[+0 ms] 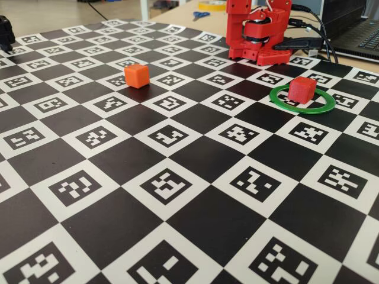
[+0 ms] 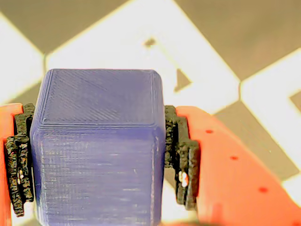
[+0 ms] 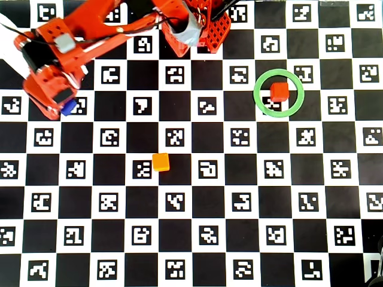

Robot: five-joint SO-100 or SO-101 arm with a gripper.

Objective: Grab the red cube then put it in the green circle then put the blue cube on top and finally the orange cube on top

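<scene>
Three cubes, one ring. Gripper (image 2: pixel 99 155) clamped on the blue cube (image 2: pixel 99 150), pads (image 2: pixel 181 162) pressing both sides, held at overhead view's left. Red cube (image 3: pixel 278 92) inside green circle (image 3: pixel 259 101). Orange cube (image 3: pixel 160 162) alone mid-board (image 3: pixel 191 203), well apart.
</scene>
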